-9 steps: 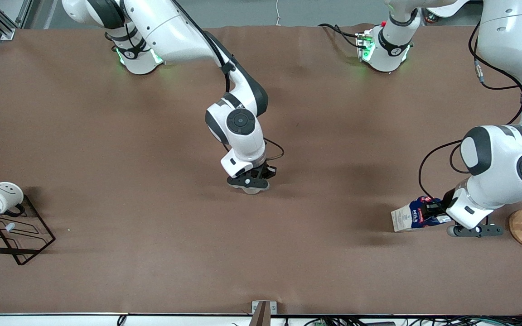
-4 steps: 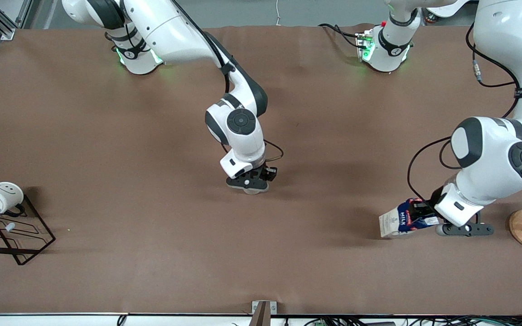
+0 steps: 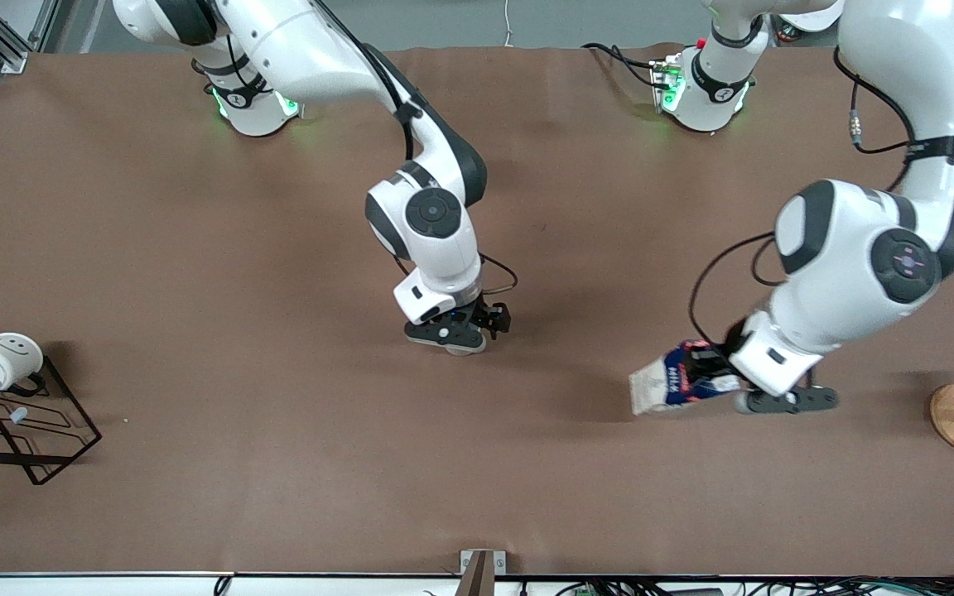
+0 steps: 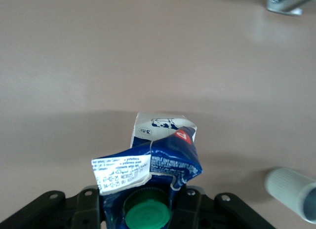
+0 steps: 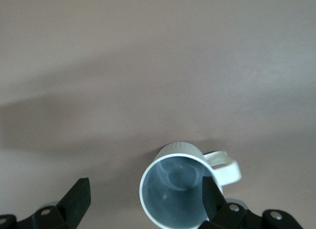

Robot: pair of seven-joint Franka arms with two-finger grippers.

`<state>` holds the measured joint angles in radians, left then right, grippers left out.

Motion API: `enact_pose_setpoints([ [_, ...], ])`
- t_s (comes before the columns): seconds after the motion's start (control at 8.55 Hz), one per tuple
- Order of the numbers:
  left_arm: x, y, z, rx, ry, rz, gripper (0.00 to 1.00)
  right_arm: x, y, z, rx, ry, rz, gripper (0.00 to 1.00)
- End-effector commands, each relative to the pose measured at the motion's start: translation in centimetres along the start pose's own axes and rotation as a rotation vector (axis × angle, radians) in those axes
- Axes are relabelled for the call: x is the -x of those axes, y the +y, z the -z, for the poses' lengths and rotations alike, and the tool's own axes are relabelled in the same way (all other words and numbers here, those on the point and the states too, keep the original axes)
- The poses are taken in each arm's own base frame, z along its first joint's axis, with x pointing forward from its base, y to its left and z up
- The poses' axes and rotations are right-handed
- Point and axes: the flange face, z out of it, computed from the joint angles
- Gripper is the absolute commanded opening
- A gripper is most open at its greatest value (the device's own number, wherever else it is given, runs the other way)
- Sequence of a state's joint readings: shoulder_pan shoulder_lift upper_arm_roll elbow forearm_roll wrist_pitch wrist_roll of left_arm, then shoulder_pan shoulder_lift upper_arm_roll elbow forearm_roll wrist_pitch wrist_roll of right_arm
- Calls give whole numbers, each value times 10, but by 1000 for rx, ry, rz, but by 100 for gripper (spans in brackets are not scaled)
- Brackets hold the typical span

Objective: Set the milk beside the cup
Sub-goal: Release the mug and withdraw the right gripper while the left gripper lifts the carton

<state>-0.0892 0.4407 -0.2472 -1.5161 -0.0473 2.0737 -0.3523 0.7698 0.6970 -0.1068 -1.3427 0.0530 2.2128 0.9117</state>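
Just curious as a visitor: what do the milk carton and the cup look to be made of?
The milk looks like printed paperboard: its folded gable is creased and a label flap peels up; the green cap looks plastic. The cup looks glazed ceramic, smooth and softly shiny, though plastic is possible.

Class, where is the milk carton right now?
The milk carton hangs in the left tool over bare table toward the left arm's end, apart from the cup mid-table.

Milk (image 4: 165, 155) dark blue, green cap; cup (image 5: 175, 189) grey-beige.

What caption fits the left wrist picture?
Left gripper holding a blue-and-beige gable-top milk carton with green cap above the brown table.
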Motion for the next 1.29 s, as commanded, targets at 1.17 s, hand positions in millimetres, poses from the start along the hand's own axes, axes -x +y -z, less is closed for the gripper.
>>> enact_pose_setpoints([
  [1.17,226,288,-30,-114,-27,32,17,-160,427,301,67,-221,151,100],
])
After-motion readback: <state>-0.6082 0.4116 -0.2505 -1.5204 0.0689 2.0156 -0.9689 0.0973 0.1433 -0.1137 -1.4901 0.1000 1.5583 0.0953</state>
